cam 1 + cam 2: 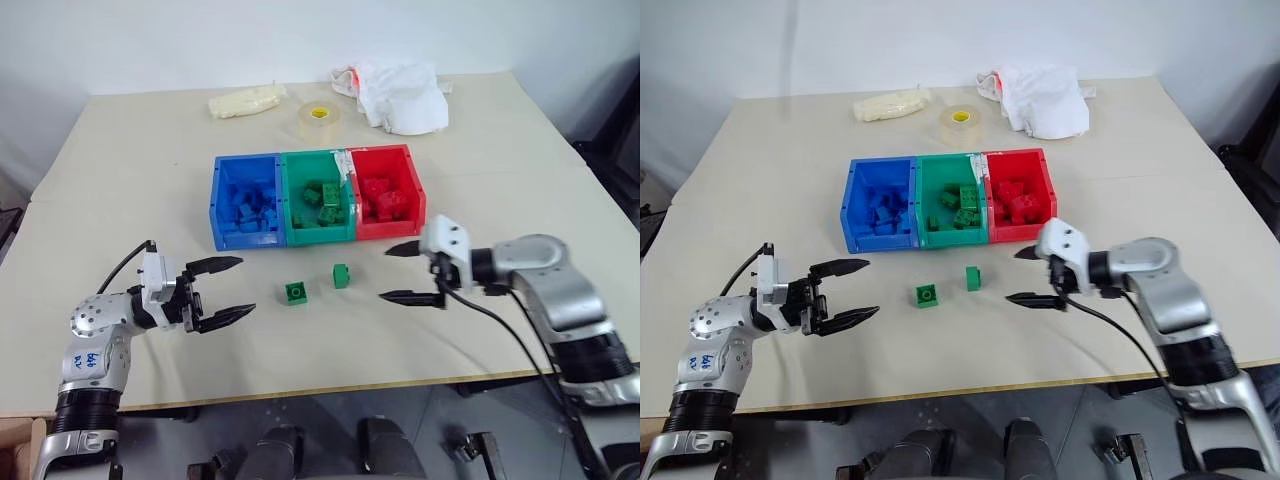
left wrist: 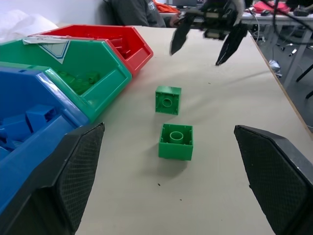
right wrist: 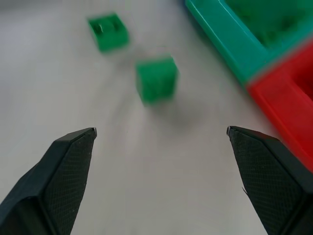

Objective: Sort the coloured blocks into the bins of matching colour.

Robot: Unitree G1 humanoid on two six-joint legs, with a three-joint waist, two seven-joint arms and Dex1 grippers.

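Note:
Two green blocks lie loose on the table in front of the bins: one (image 1: 295, 291) upside down with its hollow underside up, the other (image 1: 341, 276) standing a little to its right. The three joined bins, blue (image 1: 245, 202), green (image 1: 318, 198) and red (image 1: 386, 192), each hold several blocks of their own colour. My left gripper (image 1: 224, 290) hovers open to the left of the loose blocks, pointing toward them. On their right, my right gripper (image 1: 408, 273) is open and empty, pointing left at them. Both blocks (image 3: 156, 79) (image 3: 108, 31) lie ahead of its fingers.
At the table's far side lie a clear tape roll (image 1: 319, 117), a pale yellowish bag (image 1: 246, 101) and a crumpled white cloth (image 1: 402, 93). The table's front edge runs just below both grippers.

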